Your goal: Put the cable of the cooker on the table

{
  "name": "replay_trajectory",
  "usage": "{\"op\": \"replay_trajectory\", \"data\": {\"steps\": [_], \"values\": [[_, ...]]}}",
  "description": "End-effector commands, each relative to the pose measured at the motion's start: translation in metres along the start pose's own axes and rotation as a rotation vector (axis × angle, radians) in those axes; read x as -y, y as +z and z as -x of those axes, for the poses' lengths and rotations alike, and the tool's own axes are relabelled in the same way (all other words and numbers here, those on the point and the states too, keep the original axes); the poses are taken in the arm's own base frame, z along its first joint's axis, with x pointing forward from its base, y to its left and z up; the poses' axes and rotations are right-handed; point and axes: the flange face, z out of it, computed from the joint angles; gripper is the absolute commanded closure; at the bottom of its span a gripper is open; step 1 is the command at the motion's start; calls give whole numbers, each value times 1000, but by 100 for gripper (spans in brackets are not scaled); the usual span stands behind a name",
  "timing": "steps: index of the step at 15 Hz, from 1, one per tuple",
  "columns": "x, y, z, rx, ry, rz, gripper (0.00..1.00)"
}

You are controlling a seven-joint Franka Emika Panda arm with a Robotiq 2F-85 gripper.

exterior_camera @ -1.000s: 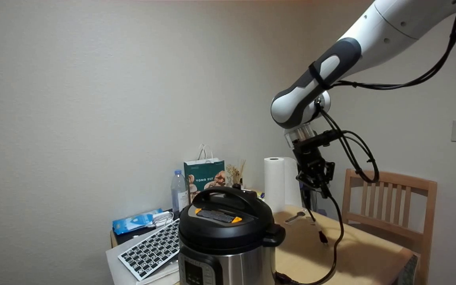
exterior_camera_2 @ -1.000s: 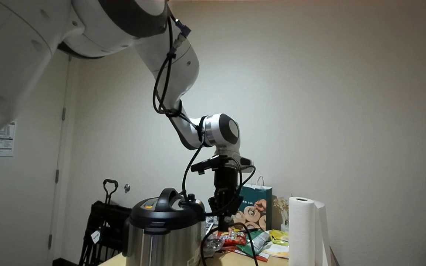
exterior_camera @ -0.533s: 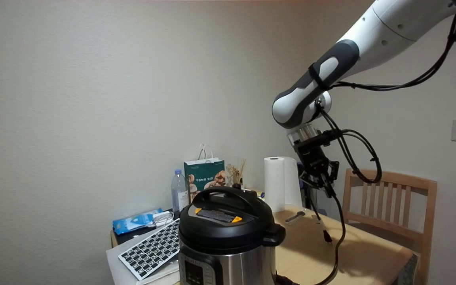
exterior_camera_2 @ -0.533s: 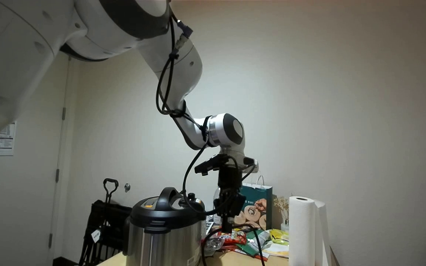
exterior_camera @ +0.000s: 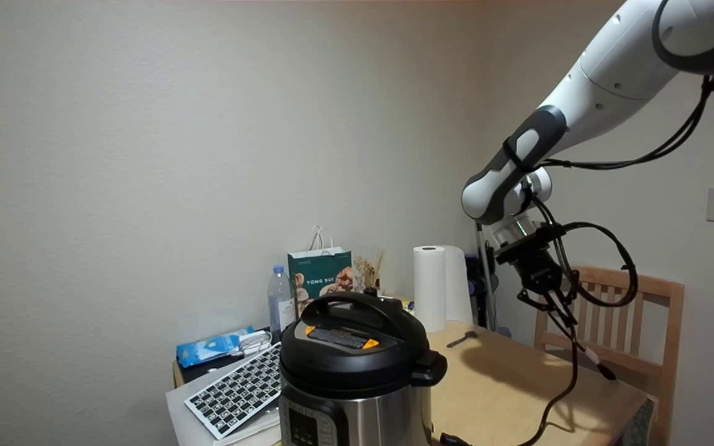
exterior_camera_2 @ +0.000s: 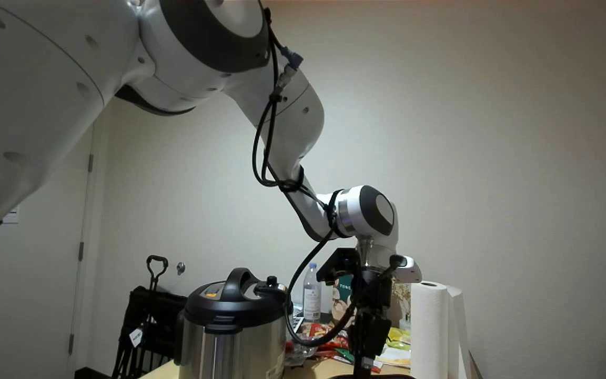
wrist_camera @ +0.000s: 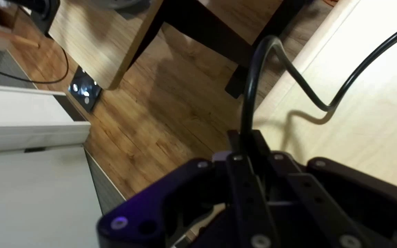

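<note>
Steel-bodied and black-topped, the cooker stands before me; just beside it in an exterior view, at its four o'clock, is one thick end of the cable. I follow the cable up to the gripper, whose jaws are pinched tight around it in mid-air near the edge of the table. The plug end dangles at the gripper's five o'clock.

White arm, dark-grey trim; black end effector.
Rounded, thinly seamed casing, shallow oval recesses, one silvery ring. Black cables looped outside, black strap, blue-grey connector. Angular dark linkages, silver round screws; purple sheen to one side in wrist view.
</note>
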Motion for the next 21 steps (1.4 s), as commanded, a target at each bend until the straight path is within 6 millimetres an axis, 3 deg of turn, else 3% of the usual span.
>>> {"op": "replay_trajectory", "data": {"steps": [1, 4, 6, 8, 9, 10, 11, 12, 14, 18, 21], "values": [[2, 13, -8, 138, 136, 10, 98], [12, 11, -10, 214, 267, 0, 98], [21, -12, -7, 195, 373, -37, 98], [29, -40, 22, 61, 356, -9, 98], [25, -19, -2, 125, 340, -25, 98], [29, -27, 4, 108, 334, -31, 91], [32, -28, 6, 104, 328, -30, 91], [33, -26, 6, 106, 328, -26, 98], [22, -27, -12, 134, 429, -50, 98], [-3, -51, -50, 83, 646, -127, 98], [-12, -73, -63, 54, 791, -200, 98]]}}
